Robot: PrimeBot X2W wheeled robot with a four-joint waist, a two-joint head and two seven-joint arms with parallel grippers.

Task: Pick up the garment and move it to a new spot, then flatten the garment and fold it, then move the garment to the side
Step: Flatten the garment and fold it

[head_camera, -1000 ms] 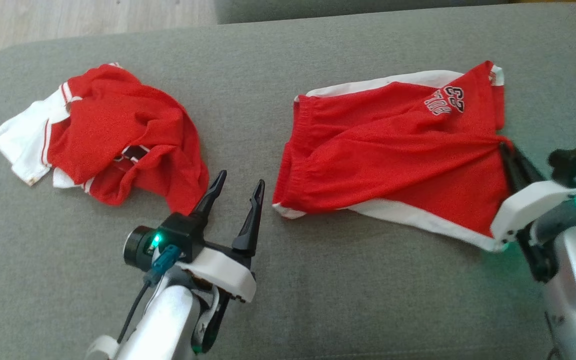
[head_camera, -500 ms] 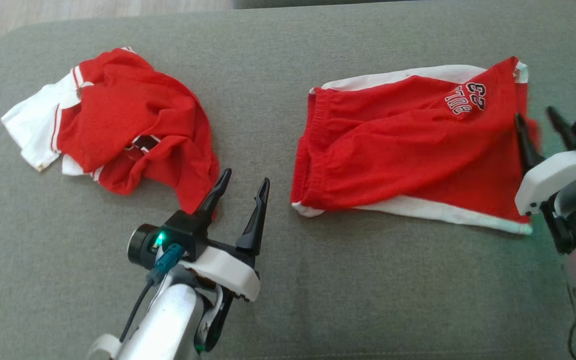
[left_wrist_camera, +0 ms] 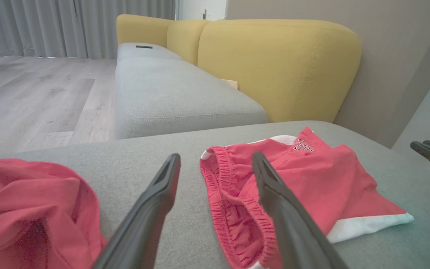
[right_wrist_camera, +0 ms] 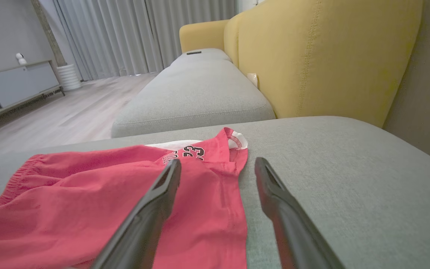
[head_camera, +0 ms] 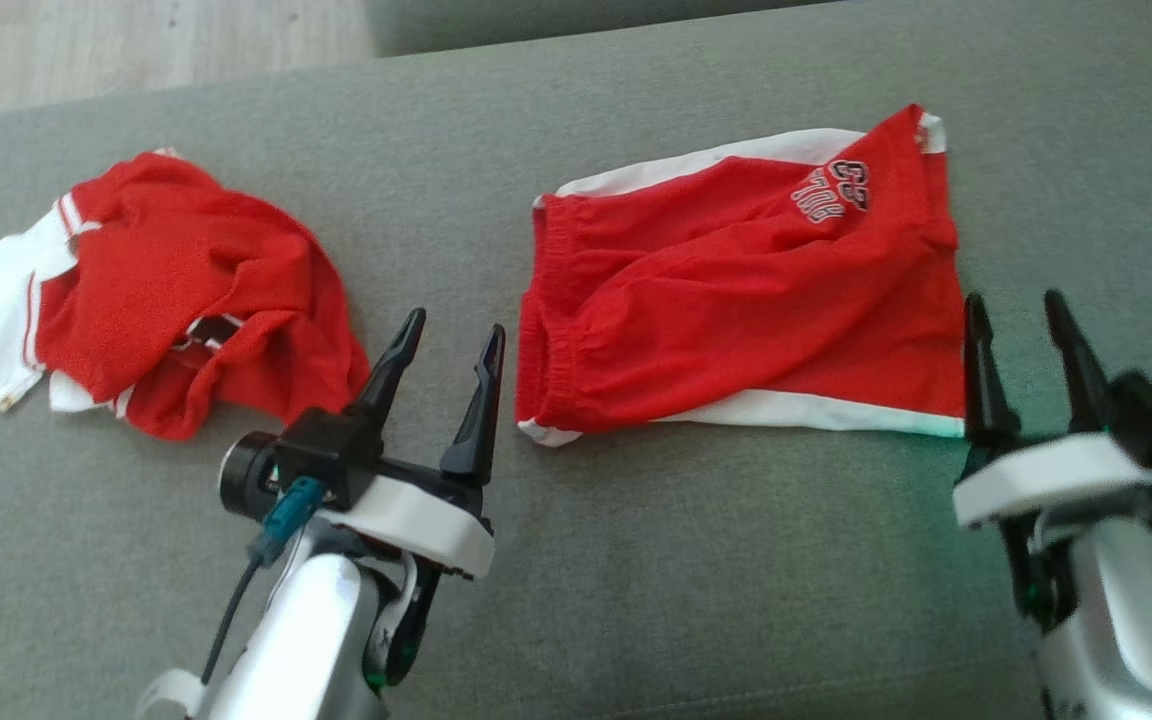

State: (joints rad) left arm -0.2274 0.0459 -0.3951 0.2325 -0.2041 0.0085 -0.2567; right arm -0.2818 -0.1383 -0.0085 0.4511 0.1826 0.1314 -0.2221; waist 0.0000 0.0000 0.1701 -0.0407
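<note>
The garment, red shorts (head_camera: 736, 300) with white side stripes and a printed number, lies spread on the grey cushion (head_camera: 686, 600), waistband to the left. My right gripper (head_camera: 1011, 300) is open just off the shorts' right hem, with nothing between its fingers. In the right wrist view the gripper (right_wrist_camera: 218, 161) points over the leg edge of the shorts (right_wrist_camera: 88, 194). My left gripper (head_camera: 456, 325) hovers open and empty, left of the waistband. The left wrist view has that gripper (left_wrist_camera: 215, 157) facing the shorts (left_wrist_camera: 312, 179), with the right gripper (left_wrist_camera: 429, 149) at the far right.
A crumpled red and white shirt (head_camera: 166, 290) lies at the cushion's left, close to my left gripper. A yellow sofa back (left_wrist_camera: 274, 63) and another grey seat (right_wrist_camera: 200, 89) stand beyond the cushion. Wooden floor (left_wrist_camera: 32, 93) lies past its far edge.
My right gripper has opened, let go of the shorts' right edge and drawn back toward me. The shorts have settled flatter. The camera has shifted; the left gripper stays open.
</note>
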